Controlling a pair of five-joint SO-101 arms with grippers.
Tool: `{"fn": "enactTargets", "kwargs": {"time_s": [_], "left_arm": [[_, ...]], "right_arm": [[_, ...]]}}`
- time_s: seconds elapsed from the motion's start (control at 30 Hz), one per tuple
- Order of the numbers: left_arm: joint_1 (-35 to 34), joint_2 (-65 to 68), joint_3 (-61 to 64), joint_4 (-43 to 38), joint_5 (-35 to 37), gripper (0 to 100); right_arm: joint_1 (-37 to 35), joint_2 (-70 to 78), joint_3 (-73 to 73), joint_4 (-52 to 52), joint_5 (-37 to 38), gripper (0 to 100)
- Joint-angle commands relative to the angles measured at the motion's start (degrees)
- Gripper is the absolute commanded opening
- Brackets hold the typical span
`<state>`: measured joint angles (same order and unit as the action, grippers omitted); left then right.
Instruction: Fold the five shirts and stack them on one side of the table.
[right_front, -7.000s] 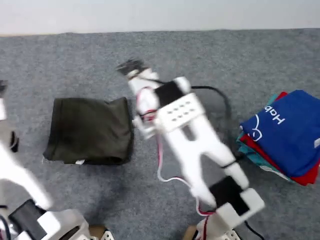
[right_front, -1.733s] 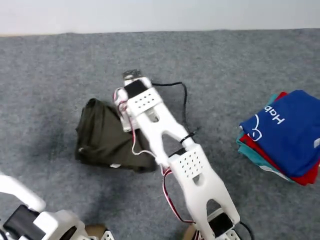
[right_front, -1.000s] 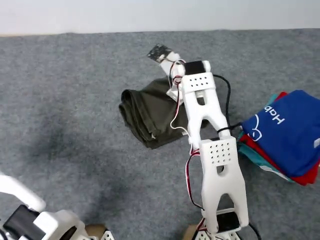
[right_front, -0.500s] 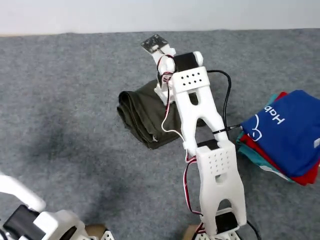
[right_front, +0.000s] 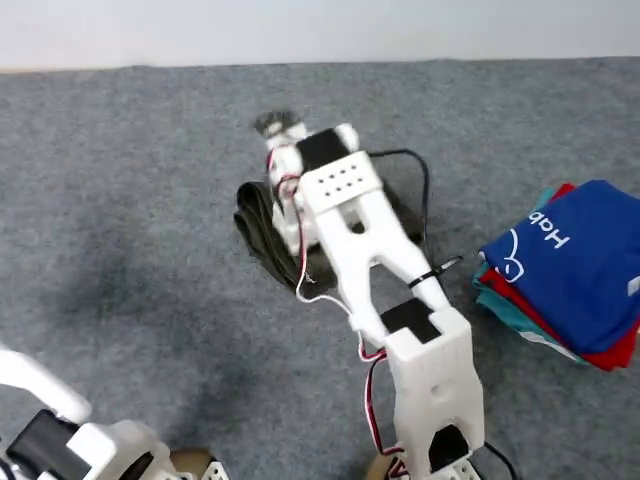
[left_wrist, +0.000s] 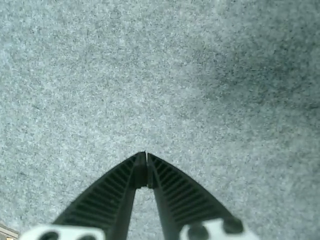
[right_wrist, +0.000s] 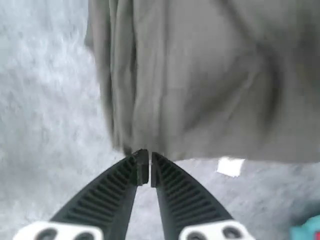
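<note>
right end effector closed, over olive shirt

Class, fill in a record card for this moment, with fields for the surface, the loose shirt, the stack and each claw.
Surface: grey carpeted table
Loose shirt: dark olive shirt, folded, mid-table
Stack: blue shirt on top, with the edges of a red shirt and a teal shirt beneath, at the high view's right edge
Right claw: shut, tips at the olive shirt's edge
Left claw: shut, over bare carpet
</note>
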<state>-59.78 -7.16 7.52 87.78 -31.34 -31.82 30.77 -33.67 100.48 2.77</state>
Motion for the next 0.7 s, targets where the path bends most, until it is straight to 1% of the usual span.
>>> {"fn": "enactTargets", "kwargs": {"time_s": [0.0,0.1,0.27,0.4,0.53,0.67], "left_arm": [[-0.1,-2.7,-1.7,0.5,0.4,1],[-0.1,-2.7,-1.6,0.5,0.4,1],[-0.1,-2.7,-1.6,0.5,0.4,1],[-0.1,-2.7,-1.6,0.5,0.4,1],[-0.1,-2.7,-1.6,0.5,0.4,1],[-0.1,-2.7,-1.6,0.4,0.4,1]], "right_arm": [[-1.9,-2.9,5.3,0.0,-1.7,0.9],[-3.9,0.0,6.2,0.2,-1.6,0.9],[-9.4,1.6,6.1,1.6,-1.1,0.9],[-11.1,0.9,6.1,2.2,-0.1,0.9],[-9.1,-4.4,6.0,1.7,2.5,0.9],[-3.0,-9.8,6.0,-3.2,2.5,0.9]]}}
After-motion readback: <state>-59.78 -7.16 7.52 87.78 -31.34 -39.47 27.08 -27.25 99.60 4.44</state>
